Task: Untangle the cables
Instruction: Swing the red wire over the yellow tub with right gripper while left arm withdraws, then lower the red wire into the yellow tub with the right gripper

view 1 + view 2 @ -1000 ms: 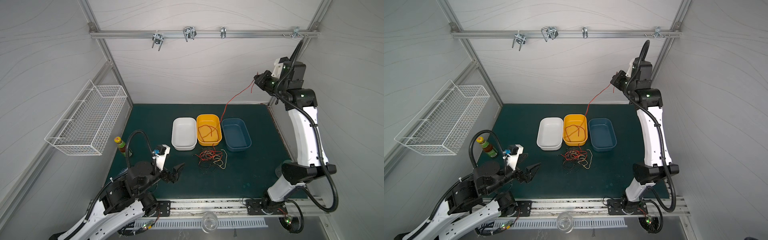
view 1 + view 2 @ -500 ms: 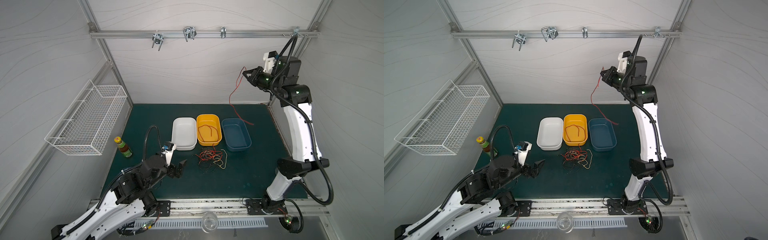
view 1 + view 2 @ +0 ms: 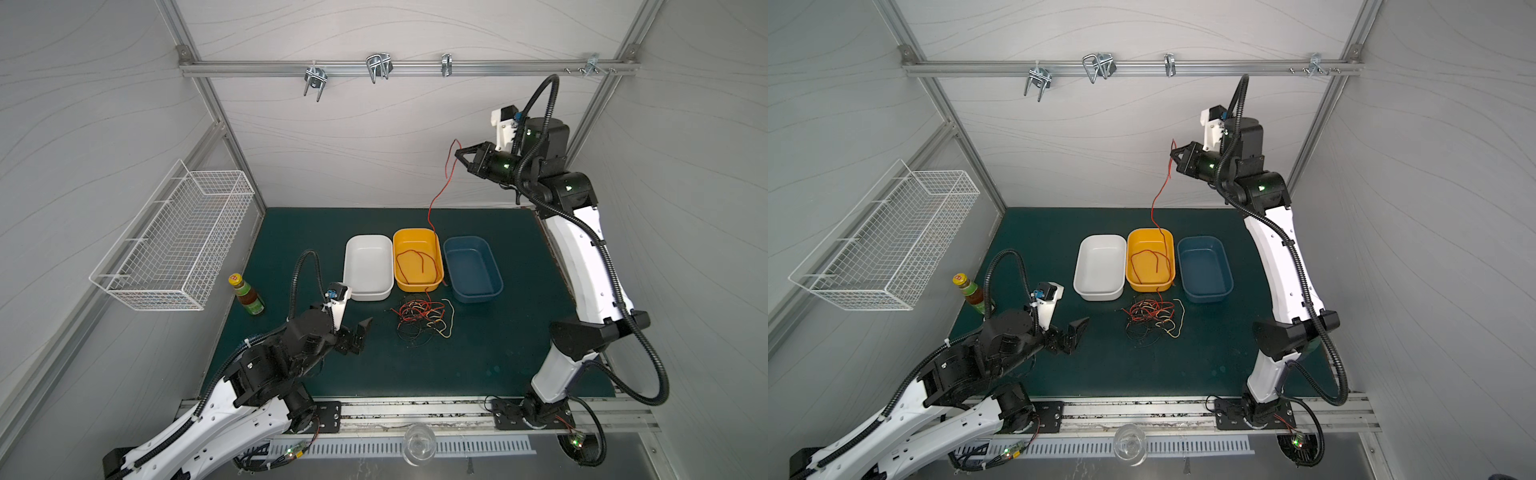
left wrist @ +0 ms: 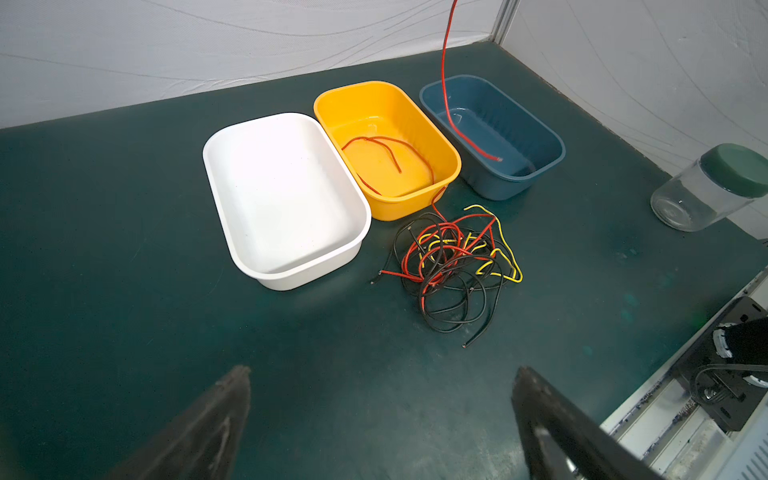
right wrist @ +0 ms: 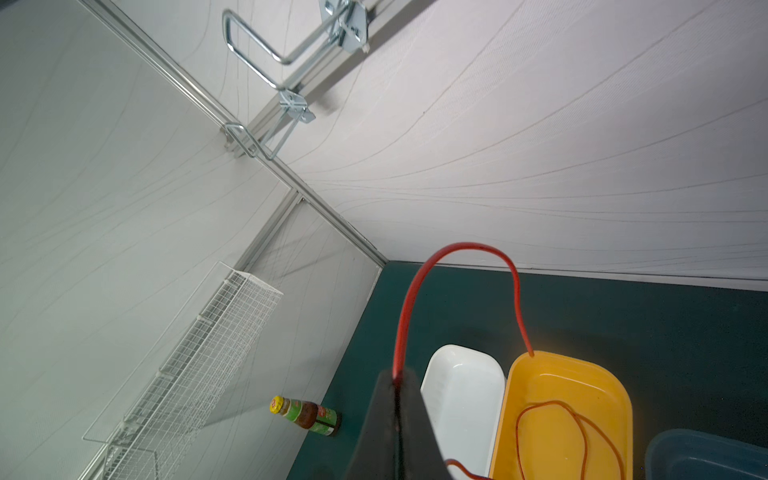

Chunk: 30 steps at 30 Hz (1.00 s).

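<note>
Over the green mat, the red cable pinched in your right gripper has just come clear of the tangle, ready for binning; your left gripper waits wide open.

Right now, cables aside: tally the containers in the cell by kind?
Rectangular plastic tubs: 3 (white tub, yellow tub, blue tub)
Brown sauce bottle with yellow cap: 1
Clear glass jar with green lid: 1
White wire basket: 1
Clear container at the front edge: 1
Total: 7
</note>
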Available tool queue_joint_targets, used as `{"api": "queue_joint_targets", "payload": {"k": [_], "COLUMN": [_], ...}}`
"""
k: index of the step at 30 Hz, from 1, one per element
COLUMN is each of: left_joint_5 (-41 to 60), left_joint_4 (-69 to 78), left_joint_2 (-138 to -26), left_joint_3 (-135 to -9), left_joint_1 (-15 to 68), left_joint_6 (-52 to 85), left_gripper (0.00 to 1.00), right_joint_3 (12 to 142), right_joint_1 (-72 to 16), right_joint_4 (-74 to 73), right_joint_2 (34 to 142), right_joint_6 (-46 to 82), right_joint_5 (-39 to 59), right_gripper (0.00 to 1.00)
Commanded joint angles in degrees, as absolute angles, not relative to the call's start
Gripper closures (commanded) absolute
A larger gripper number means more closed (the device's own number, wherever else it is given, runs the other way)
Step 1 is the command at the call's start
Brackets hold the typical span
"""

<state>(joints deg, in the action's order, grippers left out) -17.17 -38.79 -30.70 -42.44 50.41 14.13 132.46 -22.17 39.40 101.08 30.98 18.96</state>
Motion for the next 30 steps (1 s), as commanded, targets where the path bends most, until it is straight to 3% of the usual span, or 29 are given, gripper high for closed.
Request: {"api": "queue_joint_targets", "payload": {"k": [1, 16, 30], "left_joint_5": [-17.9, -17.6, -17.4], "left_joint_4": [-37.9, -37.5, -37.5], "left_joint_2": [-30.9, -30.9, -30.7], "left_joint_3": [-44.2, -44.1, -43.9], "left_joint_1": [50.5, 50.6, 50.6], "left_joint_6": [14.5, 14.2, 14.1], "left_gripper": [0.01, 0.01, 0.01], "right_joint_3": [132.2, 132.4, 107.2], "right_joint_1": [-23.1, -24.3, -28.9], "right_joint_4": [36.6, 34.8, 21.8], "right_joint_2": [102.5, 104.3, 99.6], "right_joint_6": [29.1, 29.0, 27.0], "right_joint_5": [18.9, 18.9, 16.7], "right_gripper": [1.0, 1.0, 1.0]}}
